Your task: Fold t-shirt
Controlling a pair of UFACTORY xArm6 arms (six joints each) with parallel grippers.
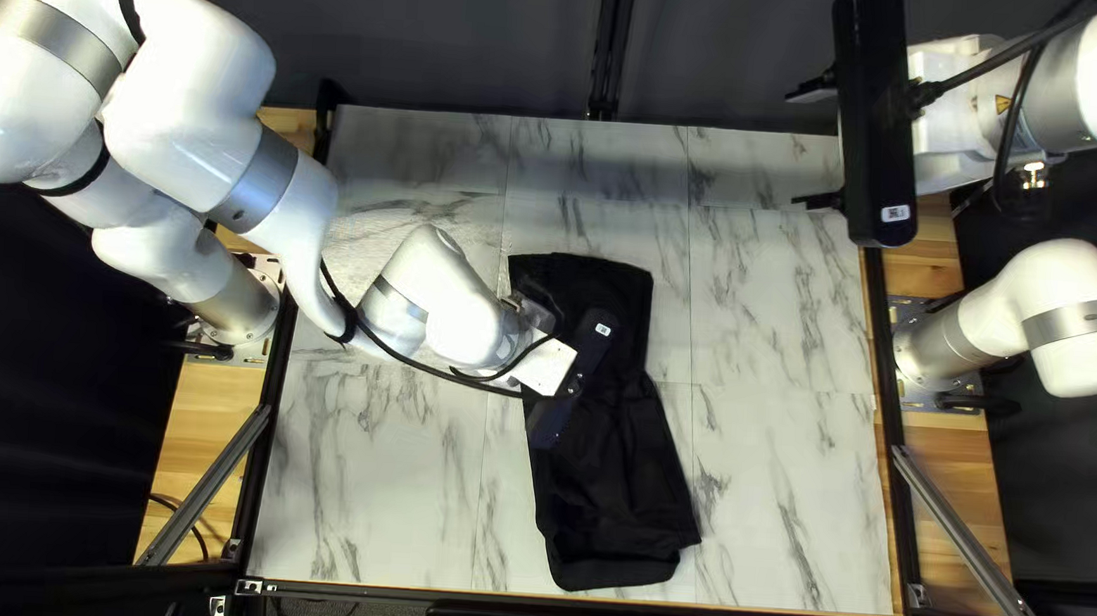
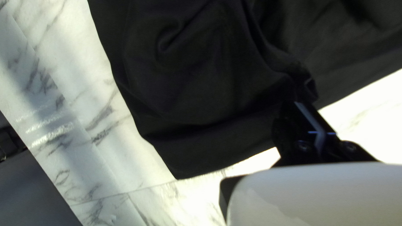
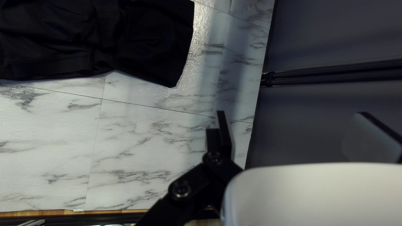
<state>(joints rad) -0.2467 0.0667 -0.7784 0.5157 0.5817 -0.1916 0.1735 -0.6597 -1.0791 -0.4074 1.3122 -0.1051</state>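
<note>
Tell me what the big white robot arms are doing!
My black left gripper is pinching a black cloth t-shirt, which lies long, narrow and wrinkly on the white marble-patterned table. My black right gripper is open and holds nothing. The t-shirt looks partly folded, but it isn't a neat bundle yet.

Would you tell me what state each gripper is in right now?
Left gripper: closed, holding the black t-shirt.
Right gripper: open, holding nothing.
</note>
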